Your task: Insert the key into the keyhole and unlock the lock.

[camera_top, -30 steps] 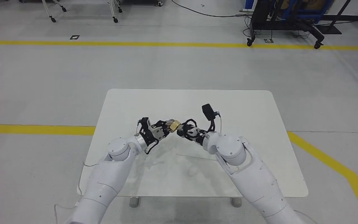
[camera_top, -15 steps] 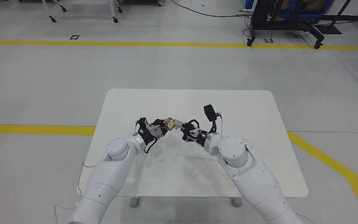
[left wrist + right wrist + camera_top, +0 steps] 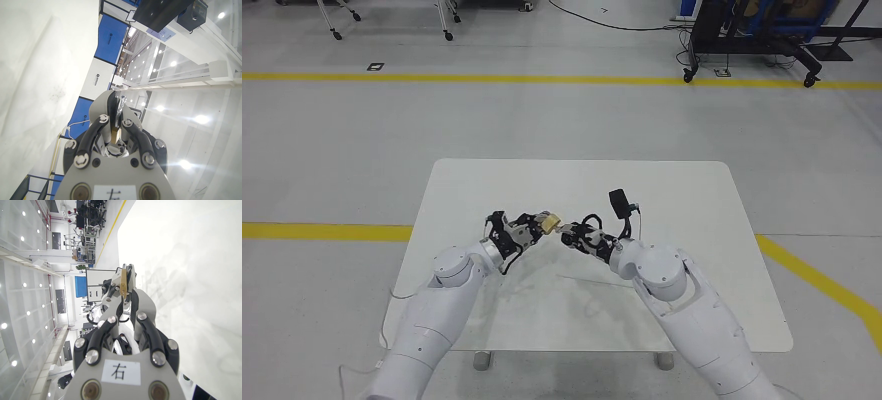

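A brass padlock (image 3: pixel 551 220) with a silver shackle (image 3: pixel 121 103) is held above the white table (image 3: pixel 692 200) by my left gripper (image 3: pixel 538 224), which is shut on its shackle. In the right wrist view the padlock (image 3: pixel 123 283) points its keyhole end at my right gripper (image 3: pixel 125 299). That gripper is slightly open around the key (image 3: pixel 124 297), of which only a short tip shows, touching the lock's bottom face. In the top view my right gripper (image 3: pixel 570 236) sits just right of the lock. How deep the key sits I cannot tell.
Both arms meet over the middle of the table, with bare white tabletop (image 3: pixel 189 275) all around them. A black camera unit (image 3: pixel 619 203) stands up from the right wrist. Beyond the table lies grey floor with yellow lines (image 3: pixel 542 77).
The left gripper has hardly shifted the padlock. The right wrist has drifted a little to the right and nearer, still at the lock's end.
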Controlling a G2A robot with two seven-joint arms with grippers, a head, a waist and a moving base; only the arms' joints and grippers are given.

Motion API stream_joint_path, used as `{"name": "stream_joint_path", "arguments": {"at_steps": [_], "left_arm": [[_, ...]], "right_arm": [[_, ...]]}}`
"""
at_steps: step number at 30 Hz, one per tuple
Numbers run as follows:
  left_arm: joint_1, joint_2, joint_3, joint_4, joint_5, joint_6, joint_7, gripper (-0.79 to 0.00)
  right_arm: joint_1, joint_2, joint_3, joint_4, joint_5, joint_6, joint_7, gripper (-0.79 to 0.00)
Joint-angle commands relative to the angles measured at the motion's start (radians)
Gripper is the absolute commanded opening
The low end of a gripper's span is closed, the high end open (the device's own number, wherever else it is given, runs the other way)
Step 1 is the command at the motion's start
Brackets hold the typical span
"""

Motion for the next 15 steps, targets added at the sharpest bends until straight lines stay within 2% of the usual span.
{"name": "stream_joint_path", "arguments": {"at_steps": [1,15], "left_arm": [[-0.001,0.0,0.001,0.0,0.001,0.0,-0.002,-0.785],[0.001,-0.001,0.008,-0.007,0.005,-0.016,-0.008,-0.785]], "right_arm": [[0.004,-0.001,-0.001,0.008,0.005,-0.001,-0.002,-0.785],[0.033,-0.009,-0.02,0.044,0.041,0.003,-0.032,-0.785]]}}
